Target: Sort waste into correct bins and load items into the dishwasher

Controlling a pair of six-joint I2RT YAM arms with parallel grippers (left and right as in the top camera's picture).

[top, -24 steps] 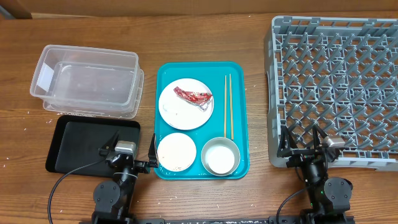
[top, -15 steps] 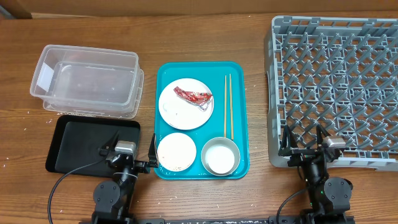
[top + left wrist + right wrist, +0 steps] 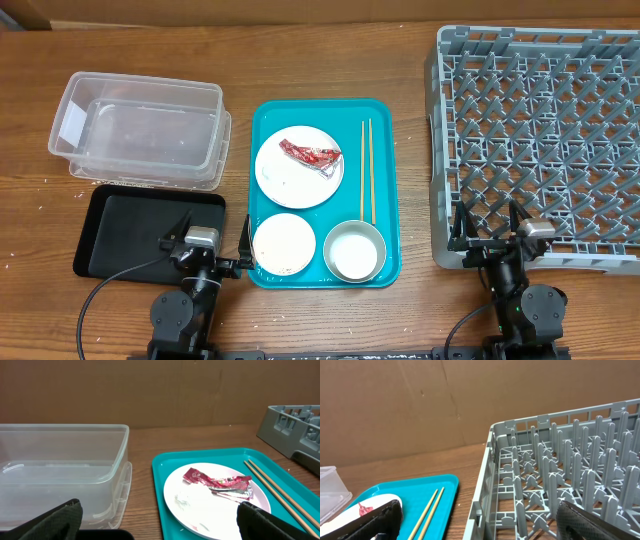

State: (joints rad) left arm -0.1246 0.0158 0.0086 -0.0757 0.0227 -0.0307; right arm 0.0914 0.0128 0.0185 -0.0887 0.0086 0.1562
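Note:
A red shiny wrapper (image 3: pixel 310 154) lies on a round white plate (image 3: pixel 298 168) on the teal tray (image 3: pixel 388 150); both also show in the left wrist view, the wrapper (image 3: pixel 218 481) on the plate (image 3: pixel 200 505). Two chopsticks (image 3: pixel 366 170) lie to the plate's right, also seen in the right wrist view (image 3: pixel 431 509). A small plate and a bowl sit at the tray's front. The clear tub (image 3: pixel 140 130) and black tray (image 3: pixel 140 232) are at left, the grey dish rack (image 3: pixel 540 140) at right. My left gripper (image 3: pixel 157 522) is open and empty near the tray's front left. My right gripper (image 3: pixel 480 522) is open and empty at the rack's front edge.
Brown cardboard walls stand behind the wooden table (image 3: pixel 410 60). Small crumbs speckle the table at the far left (image 3: pixel 40 185).

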